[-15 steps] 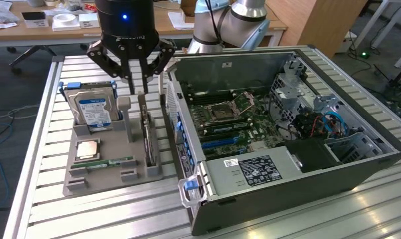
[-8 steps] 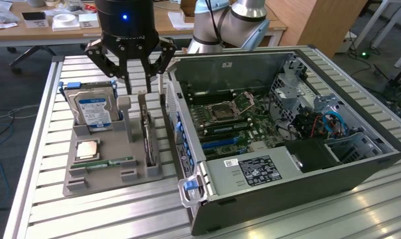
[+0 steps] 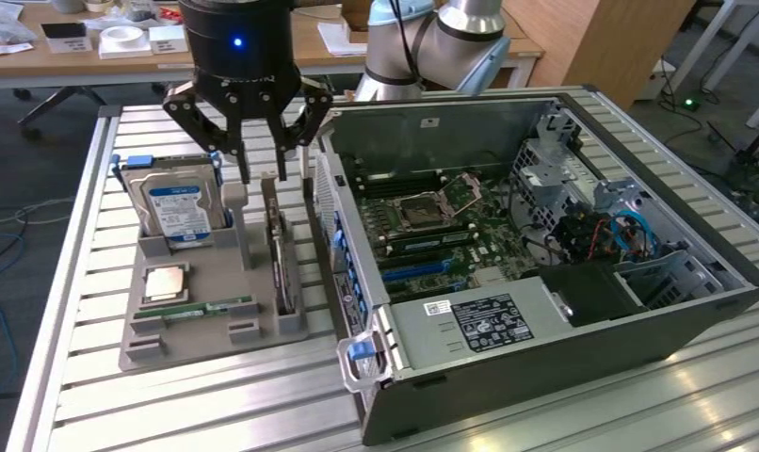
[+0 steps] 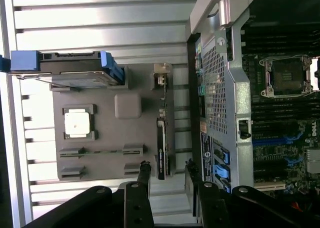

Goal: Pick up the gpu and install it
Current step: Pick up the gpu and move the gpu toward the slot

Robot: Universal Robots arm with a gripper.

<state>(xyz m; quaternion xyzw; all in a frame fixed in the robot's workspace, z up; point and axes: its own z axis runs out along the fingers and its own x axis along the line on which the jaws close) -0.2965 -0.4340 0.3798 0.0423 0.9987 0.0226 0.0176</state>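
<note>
Grey moulded holder [image 3: 191, 334] sits on the slatted metal bench [image 3: 166, 405] in the exterior view's left half. The gpu [image 3: 281, 259] stands on edge in a slot along the holder's side nearest the open computer case [image 3: 543, 377]. The card is thin, dark and upright, and its length runs from the upper part of the frame toward the lower.

Above its far end hang the jaws, black and pointing down, set well apart and gripping nothing. Their fingers [image 3: 244, 169] stand one on each side of the card's line. In the wrist view the gpu [image 4: 161, 150] appears edge-on. The two fingers [image 4: 144, 175] are spread on either side of its end, clear of both faces.

The holder also carries:
- a silver hard drive [image 3: 179, 209] with a blue-white label, upright at the upper left
- a square processor [image 3: 166, 281] lying flat
- a slim green memory stick [image 3: 210, 307] just below it

Inside the case the motherboard [image 3: 436, 231] lies exposed.
</note>
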